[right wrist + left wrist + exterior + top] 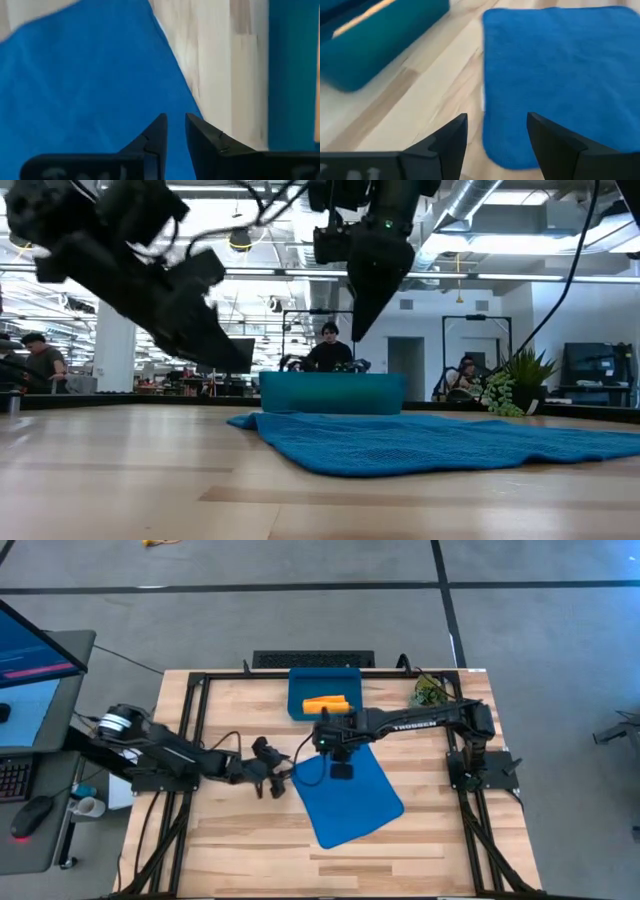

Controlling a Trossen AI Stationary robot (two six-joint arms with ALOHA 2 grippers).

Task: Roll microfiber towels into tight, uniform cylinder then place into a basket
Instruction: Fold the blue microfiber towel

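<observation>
wooden table (230, 830): one blue towel (350, 798), one orange towel (326, 703) in one basket (300, 682); left tool (277, 780) released, right tool (338, 758) near-clenched, empty.

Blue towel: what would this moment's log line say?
blue towel: flat, unrolled | orange towel: rolled, in basket | left tool: open, beside blue towel

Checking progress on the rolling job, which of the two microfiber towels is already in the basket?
The orange-yellow microfiber towel, rolled, lies in the dark-blue plastic basket; the bright blue towel lies flat on the table.
</observation>
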